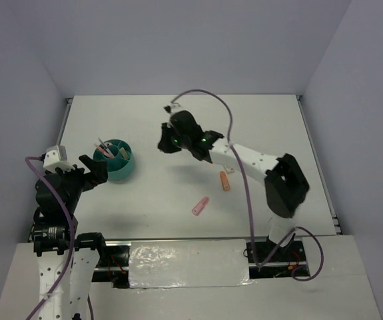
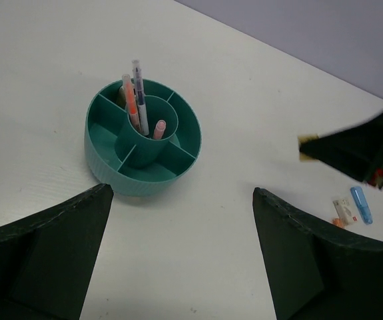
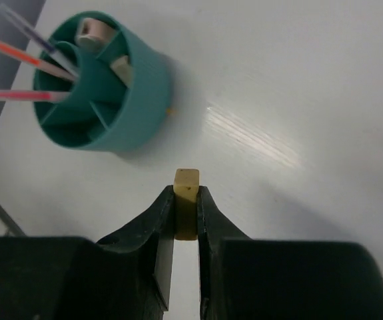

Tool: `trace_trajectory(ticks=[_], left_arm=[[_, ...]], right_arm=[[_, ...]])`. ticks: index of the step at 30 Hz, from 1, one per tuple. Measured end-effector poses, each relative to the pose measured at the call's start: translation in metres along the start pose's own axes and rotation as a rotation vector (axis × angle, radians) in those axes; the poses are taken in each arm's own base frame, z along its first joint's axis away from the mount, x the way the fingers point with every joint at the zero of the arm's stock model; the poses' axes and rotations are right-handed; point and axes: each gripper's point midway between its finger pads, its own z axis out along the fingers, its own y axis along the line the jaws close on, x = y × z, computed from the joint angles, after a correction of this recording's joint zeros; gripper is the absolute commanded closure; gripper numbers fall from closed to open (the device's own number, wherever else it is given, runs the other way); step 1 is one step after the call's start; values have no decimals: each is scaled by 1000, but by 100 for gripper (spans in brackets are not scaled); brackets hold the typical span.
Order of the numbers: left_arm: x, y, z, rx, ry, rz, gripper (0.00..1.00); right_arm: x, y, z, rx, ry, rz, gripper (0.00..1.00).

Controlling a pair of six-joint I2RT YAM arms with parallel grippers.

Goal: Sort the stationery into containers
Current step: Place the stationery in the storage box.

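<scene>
**Tan eraser pinched in the right gripper, teal organiser off to its left**

The tan eraser sits between the fingers of the right gripper, whose jaws are pressed onto its two broad faces. The arm reaches over the middle of the table, towards the far side. Judging by the shadow beneath it in the top view, the eraser hangs clear of the surface.

Its long axis runs along the fingers. The free end sticks out past the fingertips and points left, roughly at the teal organiser. Gripping it this way leaves the tip exposed, which probably suits lowering it end-first into one of the outer compartments. Two of those already hold erasers, and the pens stand tilted in the central cup.

The left gripper waits just near-left of the organiser with its jaws spread wide and nothing between them. It keeps clear of the rim and may be there to steady the organiser.

An orange piece and a pink piece lie unsorted on the table, near and right of centre.
</scene>
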Motion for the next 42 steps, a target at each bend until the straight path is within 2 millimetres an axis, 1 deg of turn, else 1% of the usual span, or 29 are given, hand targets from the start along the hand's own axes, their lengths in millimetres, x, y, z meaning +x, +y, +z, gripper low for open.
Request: trace_trajectory(ticks=[2,4,5,6,7,9,10,14,18,24,26,29,31,35,37,42], left_arm=[[1,1,1,-8,3,0,1],[2,3,3,-15,12,-1,1],[3,4,4,-19,19,-2,1],[4,4,5,-22,25,-3,1],[5,5,6,-25,31,-3,1],[7,6,7,-31,39,-5,1],[7,7,7,-33,40,-6,1],[6,7,7,-34,39,-6,1],[6,7,7,-34,39,-6,1],[6,7,7,-34,38,-6,1],[6,7,7,-34,38,-6,1],[6,7,7,-33,37,-6,1],[6,7,7,-33,37,-6,1],[6,7,7,-33,37,-6,1],[6,7,7,-33,37,-6,1],[6,7,7,-33,36,-6,1]], right_arm=[[-27,37,28,-102,-18,-73,93],[-46,60,51,-158,-28,-115,93],[-53,67,64,-171,-27,-127,92],[-57,72,72,-185,-28,-138,92],[-63,78,85,-198,-36,-146,91],[-60,82,100,-219,-20,-162,88],[-55,81,105,-224,-4,-171,85],[-36,79,114,-245,47,-199,83],[-29,86,115,-278,64,-212,80],[-26,96,113,-313,68,-222,74],[-26,99,114,-322,67,-222,74],[-28,106,117,-338,59,-225,72],[-29,112,119,-348,51,-226,67],[-26,119,122,-364,52,-223,66],[-22,120,125,-366,59,-220,63],[-16,119,130,-362,70,-209,60]])
